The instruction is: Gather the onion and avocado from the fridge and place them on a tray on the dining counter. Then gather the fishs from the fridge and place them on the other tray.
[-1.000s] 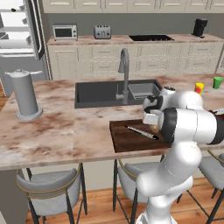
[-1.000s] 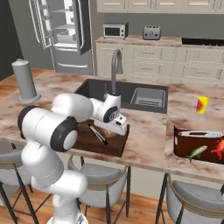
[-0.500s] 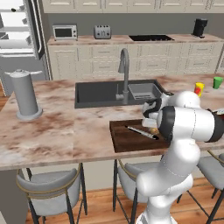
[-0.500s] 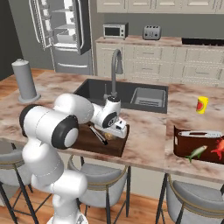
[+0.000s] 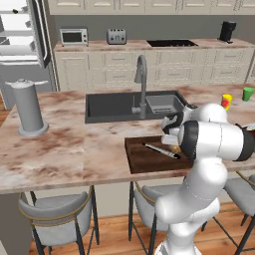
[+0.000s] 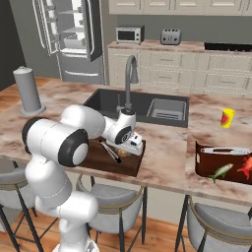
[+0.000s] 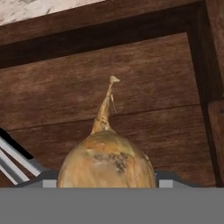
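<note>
Jaws hold the onion (image 7: 107, 159) just over the tray (image 7: 144, 109); released high, it could roll into the knife (image 5: 160, 151).

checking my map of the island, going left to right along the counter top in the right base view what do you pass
Grey canister → dark brown tray with the gripper over its right end → yellow cup → reddish-brown tray holding the fish.
</note>
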Motion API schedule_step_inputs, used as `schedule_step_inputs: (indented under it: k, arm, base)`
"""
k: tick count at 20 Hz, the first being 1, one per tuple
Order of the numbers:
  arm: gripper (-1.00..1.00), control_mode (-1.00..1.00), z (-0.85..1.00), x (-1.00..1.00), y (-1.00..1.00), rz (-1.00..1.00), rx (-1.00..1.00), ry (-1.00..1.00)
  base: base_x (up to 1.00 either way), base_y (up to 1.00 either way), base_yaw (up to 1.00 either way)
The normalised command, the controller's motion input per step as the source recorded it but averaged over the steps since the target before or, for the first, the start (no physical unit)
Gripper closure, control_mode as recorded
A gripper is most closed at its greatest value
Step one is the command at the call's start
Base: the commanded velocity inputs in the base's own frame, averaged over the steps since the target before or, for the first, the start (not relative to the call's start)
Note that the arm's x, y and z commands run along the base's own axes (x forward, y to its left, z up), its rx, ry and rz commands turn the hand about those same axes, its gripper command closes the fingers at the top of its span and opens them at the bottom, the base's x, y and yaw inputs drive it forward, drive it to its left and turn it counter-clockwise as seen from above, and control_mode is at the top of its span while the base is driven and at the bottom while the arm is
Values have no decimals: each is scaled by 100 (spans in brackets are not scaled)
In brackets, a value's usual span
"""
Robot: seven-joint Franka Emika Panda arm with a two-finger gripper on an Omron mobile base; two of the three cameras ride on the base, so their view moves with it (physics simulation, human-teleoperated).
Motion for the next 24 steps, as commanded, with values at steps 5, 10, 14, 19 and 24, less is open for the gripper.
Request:
schedule_step_inputs:
  k: [5, 10, 14, 19, 24]
  arm:
    - [-100, -100, 2, -14, 1, 0, 0, -2]
    - [-100, -100, 14, -42, 1, 0, 0, 0]
    - [-100, -100, 38, -34, 3, 0, -2, 0]
    - [-100, -100, 70, -21, 6, 0, -8, 0]
    - [-100, -100, 70, -38, 21, 0, -8, 0]
  base:
    - [0, 0, 0]
    - [0, 0, 0]
    - [0, 0, 0]
    - [0, 0, 0]
    - [0, 0, 0]
